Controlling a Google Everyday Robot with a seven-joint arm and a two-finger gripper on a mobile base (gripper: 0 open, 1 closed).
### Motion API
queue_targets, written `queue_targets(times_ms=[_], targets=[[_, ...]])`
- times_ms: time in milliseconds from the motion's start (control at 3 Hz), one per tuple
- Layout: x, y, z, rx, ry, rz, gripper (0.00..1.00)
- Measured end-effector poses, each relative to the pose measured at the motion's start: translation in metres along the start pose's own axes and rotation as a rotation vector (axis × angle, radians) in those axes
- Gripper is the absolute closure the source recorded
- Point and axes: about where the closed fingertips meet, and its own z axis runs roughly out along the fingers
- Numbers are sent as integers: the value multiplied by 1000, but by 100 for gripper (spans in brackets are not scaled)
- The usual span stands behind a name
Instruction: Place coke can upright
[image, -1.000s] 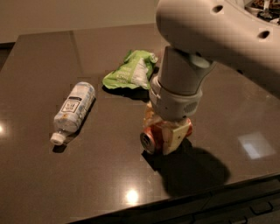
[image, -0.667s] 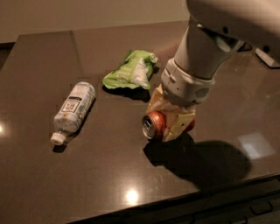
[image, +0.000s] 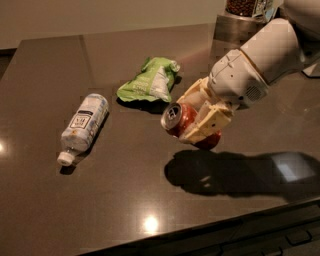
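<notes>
Gripper over table clamping tilted coke can, rear hidden behind fingers.

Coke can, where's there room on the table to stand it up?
The gripper holds the coke can tilted, close beside the snack bag; the table under the can is clear. The table is bare in front, between the bottle and the near edge, and at the far left corner, behind the bottle.
</notes>
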Motion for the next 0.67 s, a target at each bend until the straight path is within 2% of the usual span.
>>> queue_targets(times_ms=[667], targets=[[-16, -9, -8, 104, -373, 155, 100]])
